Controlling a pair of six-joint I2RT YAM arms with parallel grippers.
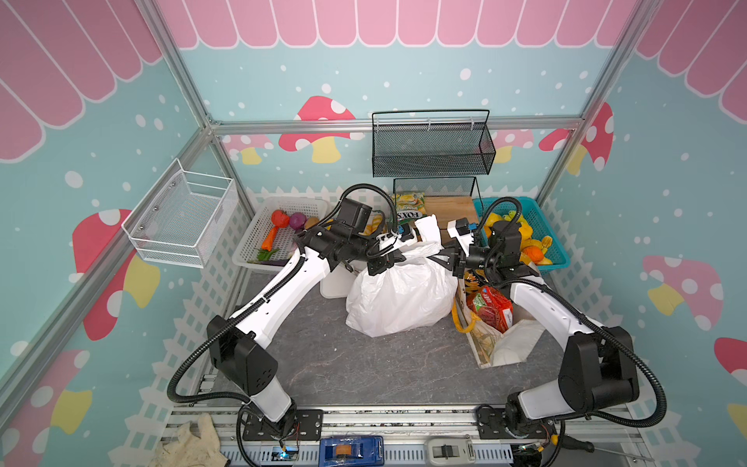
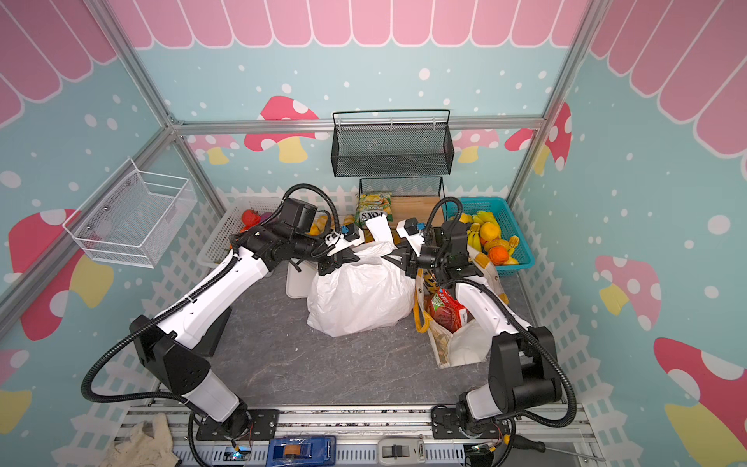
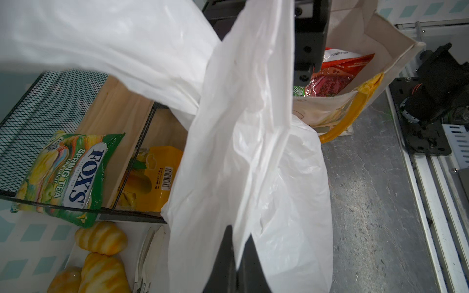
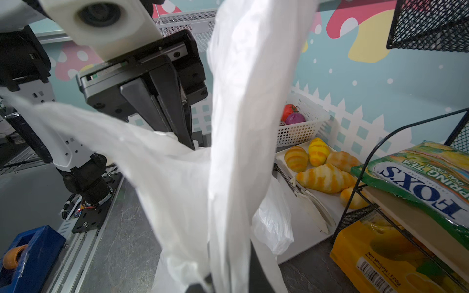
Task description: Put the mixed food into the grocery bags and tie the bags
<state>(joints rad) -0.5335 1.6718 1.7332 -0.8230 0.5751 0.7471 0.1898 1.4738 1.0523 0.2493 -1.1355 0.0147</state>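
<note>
The white plastic bag (image 1: 400,295) is sitting, bulging, at the centre of the grey table (image 1: 323,364). Both arms are meeting over its gathered top, at the bag's 12 o'clock edge.

The left gripper (image 1: 388,260) is reaching in from 9 o'clock. Its jaws are pressed together and are pinching a twisted handle of the white plastic bag, as the right wrist view shows plainly.

The right gripper (image 1: 446,258) is reaching in from 3 o'clock. A broad strip of handle film is running between its fingers, but whether they are clamping it cannot be told.

The tote (image 1: 517,339) is standing just beside the bag at 3 o'clock, with its mouth open. The red snack packet (image 1: 491,309) is lying inside it. The black-and-yellow packet (image 1: 473,279) is showing at the tote's far end, under the right arm.

At 10 o'clock from the bag, the white basket (image 1: 258,226) is holding the carrot (image 1: 269,239), the ribbed orange piece (image 1: 279,218), the purple onion (image 1: 298,220) and the green piece (image 1: 266,254).

The FOX'S packet (image 1: 410,206) is resting on the wire shelf at 12 o'clock.
</note>
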